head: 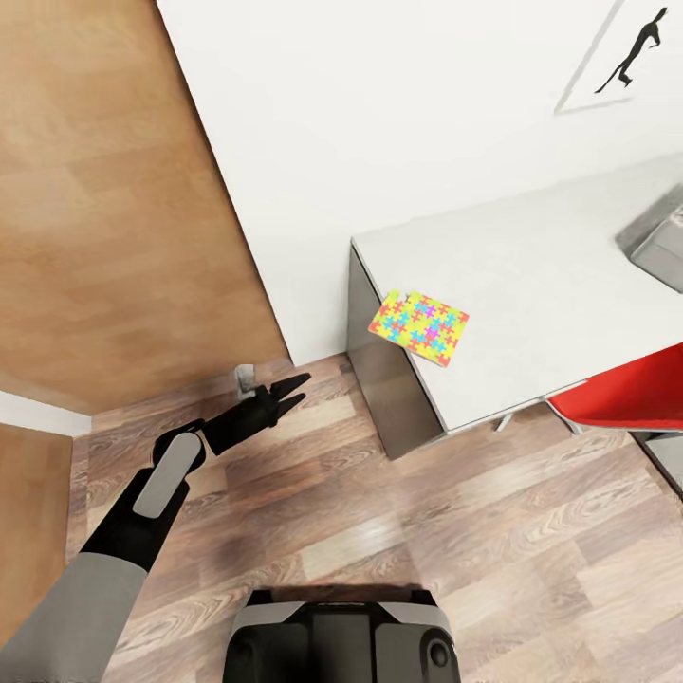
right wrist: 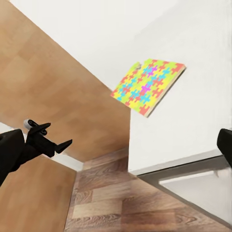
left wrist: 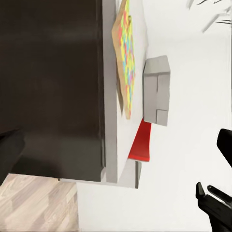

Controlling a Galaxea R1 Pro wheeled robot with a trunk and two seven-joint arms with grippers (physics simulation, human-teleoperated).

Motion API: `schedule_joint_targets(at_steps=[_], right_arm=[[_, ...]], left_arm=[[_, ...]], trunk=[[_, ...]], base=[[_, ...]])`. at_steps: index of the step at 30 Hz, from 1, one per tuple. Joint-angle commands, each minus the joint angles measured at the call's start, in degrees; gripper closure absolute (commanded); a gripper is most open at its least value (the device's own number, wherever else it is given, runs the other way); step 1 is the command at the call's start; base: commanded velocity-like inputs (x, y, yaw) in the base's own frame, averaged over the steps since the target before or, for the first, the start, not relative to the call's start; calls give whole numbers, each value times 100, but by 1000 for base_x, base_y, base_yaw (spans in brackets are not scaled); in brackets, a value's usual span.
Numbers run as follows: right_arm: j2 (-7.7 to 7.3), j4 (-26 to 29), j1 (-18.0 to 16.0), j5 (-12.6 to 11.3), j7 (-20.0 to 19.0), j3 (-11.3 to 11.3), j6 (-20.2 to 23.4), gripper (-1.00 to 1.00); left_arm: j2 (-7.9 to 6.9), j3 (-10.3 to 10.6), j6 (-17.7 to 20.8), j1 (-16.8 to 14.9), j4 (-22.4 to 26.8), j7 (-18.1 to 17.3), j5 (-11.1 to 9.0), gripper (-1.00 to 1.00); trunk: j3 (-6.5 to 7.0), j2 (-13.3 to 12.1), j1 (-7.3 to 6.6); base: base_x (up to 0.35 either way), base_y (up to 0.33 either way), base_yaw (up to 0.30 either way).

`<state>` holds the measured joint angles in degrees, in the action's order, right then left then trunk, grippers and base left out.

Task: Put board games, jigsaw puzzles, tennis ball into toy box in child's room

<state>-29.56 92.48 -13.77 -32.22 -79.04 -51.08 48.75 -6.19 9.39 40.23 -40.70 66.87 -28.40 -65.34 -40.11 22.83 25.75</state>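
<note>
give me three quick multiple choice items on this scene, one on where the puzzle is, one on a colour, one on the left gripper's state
1. Where does the jigsaw puzzle lie?
A. on the floor
B. near the corner of the table
C. inside the toy box

2. What colour is the chair seat by the table?
A. red
B. blue
C. green

3. What state is the left gripper in?
A. shut on the puzzle
B. shut on a ball
C. open and empty

Answers:
1 B, the puzzle rests flat on the light top close to its near corner.
2 A, the seat at the table's edge is bright red.
3 C, its fingers are spread over the wood floor with nothing between them.
</note>
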Motion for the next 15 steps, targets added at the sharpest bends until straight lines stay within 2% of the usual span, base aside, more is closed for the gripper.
schedule_joint_targets(at_steps=[1, 6, 15], right_arm=[[-1, 0, -6, -9, -9, 0, 48, -100], [1, -1, -15, 2, 0, 58, 44, -100], [5, -2, -23, 10, 30, 186, 40, -100]], left_arm=[[-5, 5, 26, -2, 0, 2, -34, -100], [-5, 50, 27, -62, -56, -142, -12, -100], [-8, 73, 22, -113, -81, -191, 5, -100]], trunk=[[-4, 9, 3], [8, 9, 3], [25, 9, 3]], base=[[0, 0, -253], [0, 0, -258], [0, 0, -252]])
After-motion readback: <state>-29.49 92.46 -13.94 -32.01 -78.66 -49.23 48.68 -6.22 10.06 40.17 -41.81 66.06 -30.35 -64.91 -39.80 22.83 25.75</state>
